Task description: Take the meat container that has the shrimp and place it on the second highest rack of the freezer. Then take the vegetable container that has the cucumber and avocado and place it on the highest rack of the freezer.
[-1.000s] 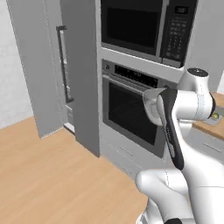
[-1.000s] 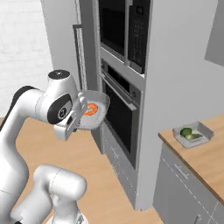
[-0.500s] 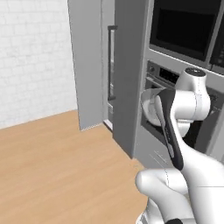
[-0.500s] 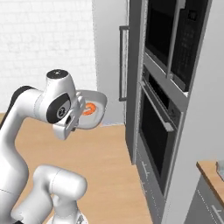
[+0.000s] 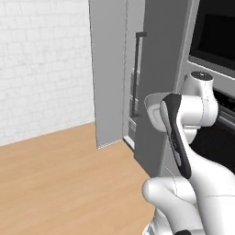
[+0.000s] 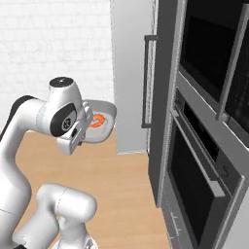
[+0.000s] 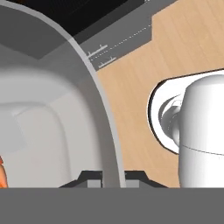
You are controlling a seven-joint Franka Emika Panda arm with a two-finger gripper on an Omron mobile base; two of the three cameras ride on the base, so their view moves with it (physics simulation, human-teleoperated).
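the tool [image 7: 113, 180] is clamping the rim of the tray [image 7: 52, 118], its two dark tips sitting together on either side of the thin pale-grey wall at the bottom of the hand view. the tray is smooth and shallow, with rounded corners and a raised lip. in the hand view a sliver of the orange shrimp [image 7: 1, 173] is peeking in at the left edge of the tray's floor. the right base view is showing more of it: the tray [image 6: 103, 116] is hanging in the air in front of the arm's wrist, slightly tilted, with the shrimp [image 6: 97, 121] sitting as a small orange-pink lump inside. in the left base view the tray [image 5: 153, 103] is showing just its grey outer edge past the arm, and its contents are hidden.

below lies the wooden floor [image 5: 64, 179], pale and planked. farther off, the freezer [image 6: 130, 73] is standing as a tall flat grey cabinet with its door ajar and a long black bar handle [image 6: 146, 80]. the left base view is looking into the gap, where pale edges are faintly visible. to the right, dark glossy ovens [image 6: 209, 97] are stacked in the wall. behind all is a white brick wall [image 5: 43, 64].
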